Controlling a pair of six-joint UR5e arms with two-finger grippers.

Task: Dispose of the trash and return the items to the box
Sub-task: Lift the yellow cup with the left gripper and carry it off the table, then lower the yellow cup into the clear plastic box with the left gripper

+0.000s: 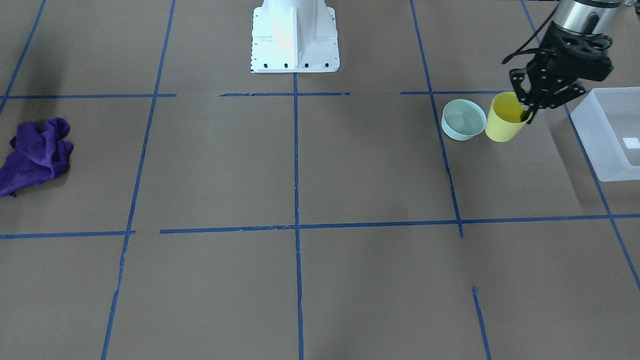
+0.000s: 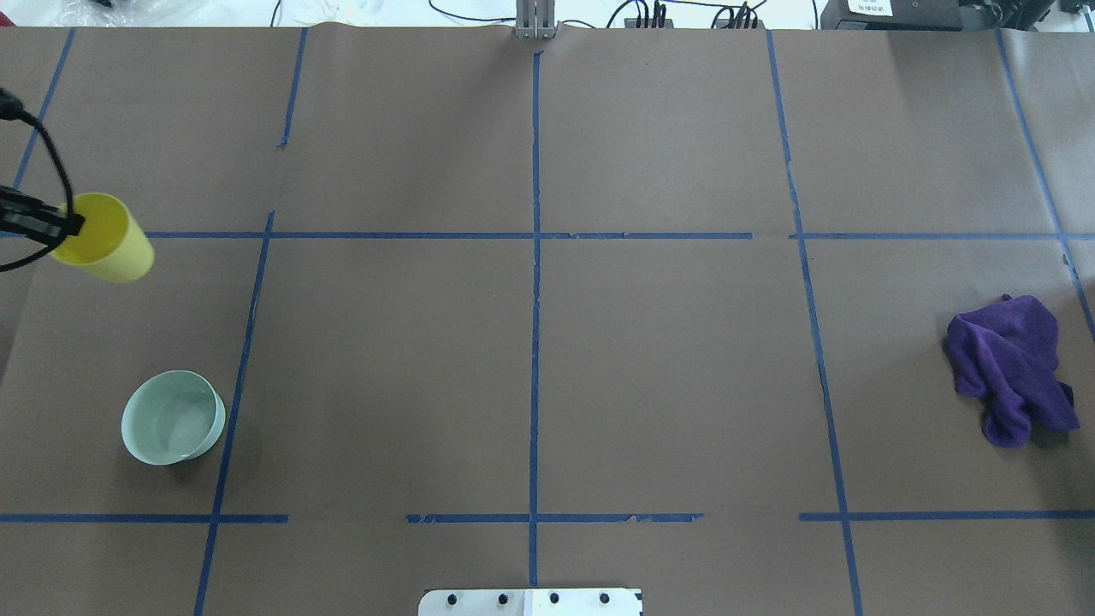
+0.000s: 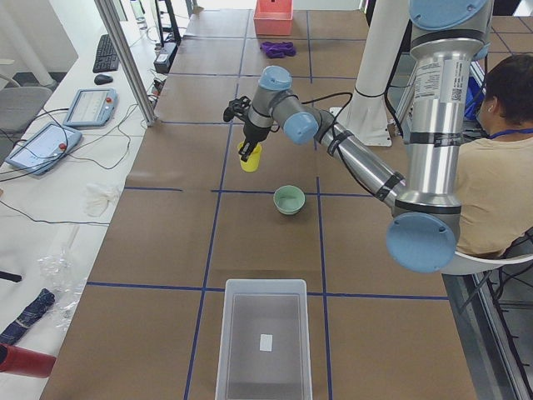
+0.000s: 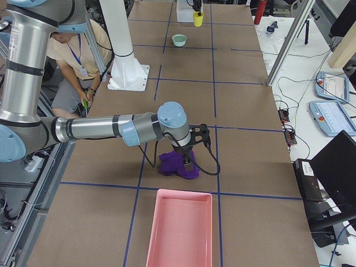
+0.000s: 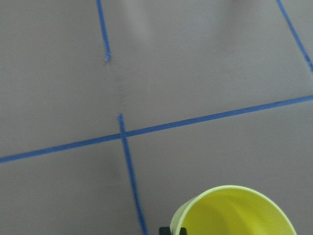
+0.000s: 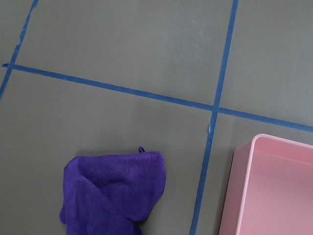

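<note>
My left gripper (image 1: 527, 112) is shut on the rim of the yellow cup (image 1: 504, 122), one finger inside and one outside. The cup hangs tilted and looks lifted off the table; it also shows in the overhead view (image 2: 109, 246) and the left wrist view (image 5: 239, 213). The mint-green bowl (image 1: 464, 119) stands upright on the table beside it. The frosted box (image 1: 612, 132) stands open to the cup's right in the front-facing view, with a white label inside. My right gripper (image 4: 189, 160) hovers over the purple cloth (image 4: 179, 166); I cannot tell whether it is open.
The purple cloth (image 2: 1014, 364) lies crumpled at the table's far right side. A pink tray (image 6: 269, 188) stands just beyond it at the table's end. The white robot base (image 1: 295, 35) is at the table's middle edge. An operator sits behind the robot.
</note>
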